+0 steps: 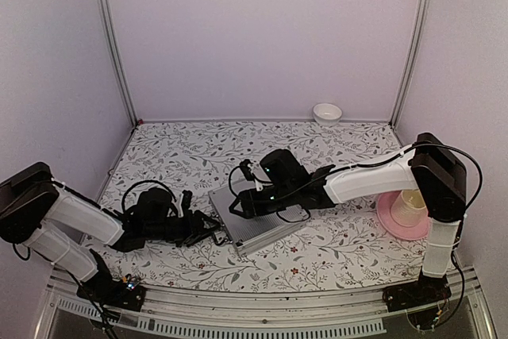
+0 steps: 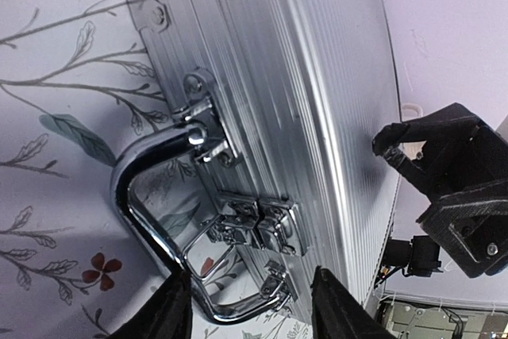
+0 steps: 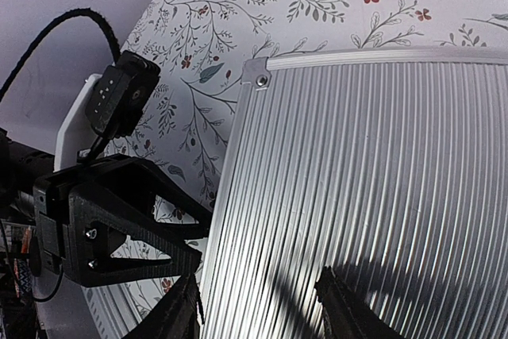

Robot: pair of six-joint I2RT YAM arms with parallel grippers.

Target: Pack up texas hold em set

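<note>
From above, the shut case [image 1: 255, 226] is lying on the table [image 1: 341, 148], with your left claw [image 1: 209, 229] sitting at its edge and your right claw [image 1: 237, 206] over the lid. Left wrist: jaws are straddling the handle [image 2: 121, 192], half-parted, gripping nothing. Right wrist: jaws are hanging parted above the lid, empty.

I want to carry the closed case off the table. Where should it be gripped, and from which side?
Probably the chrome handle, approached from the left arm's side by the left claw. The case lies flat and shut, and the handle loops out from that edge with a gap behind it; the broad ribbed lid offers nothing to pinch.
</note>
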